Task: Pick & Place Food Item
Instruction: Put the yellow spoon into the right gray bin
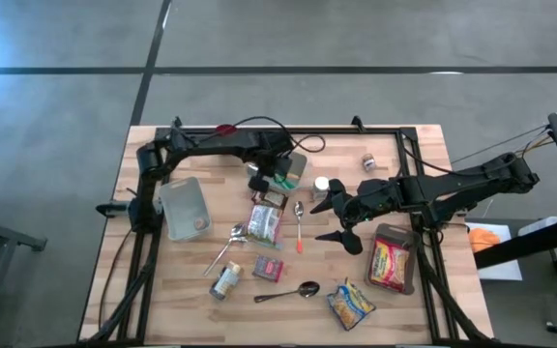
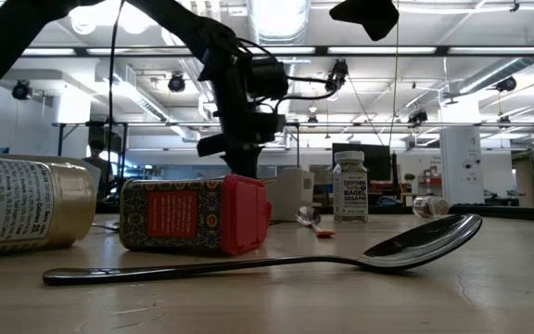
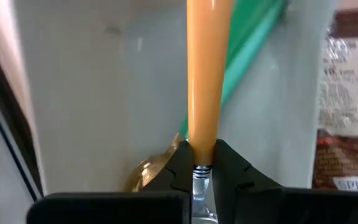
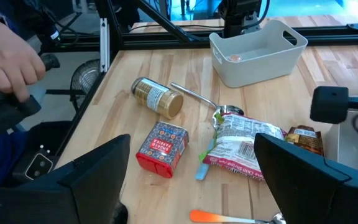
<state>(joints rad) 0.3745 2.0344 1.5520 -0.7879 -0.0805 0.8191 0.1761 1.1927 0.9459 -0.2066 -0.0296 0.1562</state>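
Note:
My left gripper (image 1: 264, 188) hangs pointing steeply down at the table's far middle, shut on a long orange handle (image 3: 204, 74) with a ringed metal neck. Under it stands a grey bin with a green-handled utensil in it; beside the bin lie a brown packet (image 1: 274, 200) and a green-and-white food packet (image 1: 264, 224). What the handle belongs to is hidden by the gripper in the high view. My right gripper (image 1: 341, 217) waits open above the table, right of centre, with nothing between its fingers (image 4: 98, 174). A red box (image 1: 269, 268) and a can (image 1: 225, 280) lie on their sides nearer the front. My left gripper pinches the orange-handled thing between its two fingers, where the handle meets the metal neck (image 3: 201, 168). The fingers come from above and lie along it. The handle reaches out past the fingertips and leaves the picture, so where its far end is does not show.
A white bin (image 1: 184, 208) stands at the left. A spoon with an orange tip (image 1: 298, 227), two more spoons (image 1: 288, 292), a yellow packet (image 1: 351, 304), a container with a packet (image 1: 392, 259), a jar (image 1: 322, 184) and a small bottle (image 1: 368, 162) lie around. A person's hand (image 4: 8, 65) shows beyond the table's near edge.

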